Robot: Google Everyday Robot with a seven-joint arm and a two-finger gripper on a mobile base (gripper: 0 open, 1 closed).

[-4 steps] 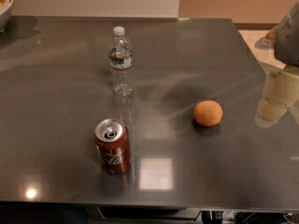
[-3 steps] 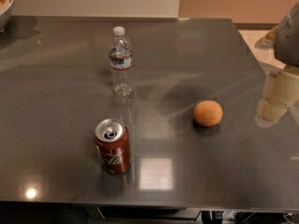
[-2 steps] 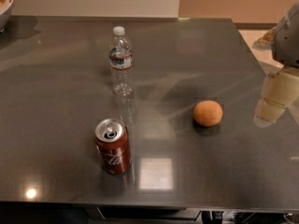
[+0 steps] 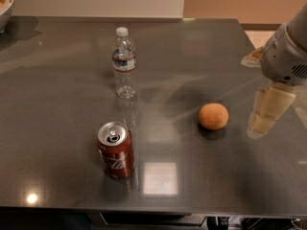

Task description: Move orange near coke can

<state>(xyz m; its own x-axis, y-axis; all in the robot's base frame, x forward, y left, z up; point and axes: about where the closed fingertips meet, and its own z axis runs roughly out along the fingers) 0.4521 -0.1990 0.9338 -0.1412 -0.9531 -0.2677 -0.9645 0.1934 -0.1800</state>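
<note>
The orange (image 4: pixel 213 116) lies on the dark grey table (image 4: pixel 57 95), right of centre. The coke can (image 4: pixel 115 150) stands upright near the front edge, to the left of the orange and well apart from it. My gripper (image 4: pixel 265 116) hangs at the right edge of the view, just right of the orange and above the table, not touching it. It holds nothing that I can see.
A clear plastic water bottle (image 4: pixel 124 63) stands upright behind the can, towards the back of the table. The rim of a white bowl (image 4: pixel 4 6) shows at the far left corner. The table's front edge runs close below the can.
My gripper has shifted slightly left and down, closer to the orange. The orange, the can and the bottle have not moved.
</note>
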